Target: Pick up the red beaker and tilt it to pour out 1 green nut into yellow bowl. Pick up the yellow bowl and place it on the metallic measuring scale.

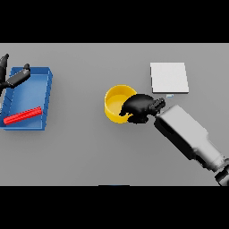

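The right robot hand (139, 108) sits at the near-right rim of the yellow bowl (117, 102), fingers curled over the edge in what looks like a grip, though the dark fingers blur together and I cannot swear the pinch is firm. To do this well, it should lift straight up, keep the bowl level, and carry it toward the back right, where the metallic measuring scale (169, 77) lies nearby. The bowl stands mid-counter (89, 152). The red beaker (22, 115) lies in the blue tray (46, 89) at the left edge, beside the left robot hand (13, 78), fingers loosely spread.
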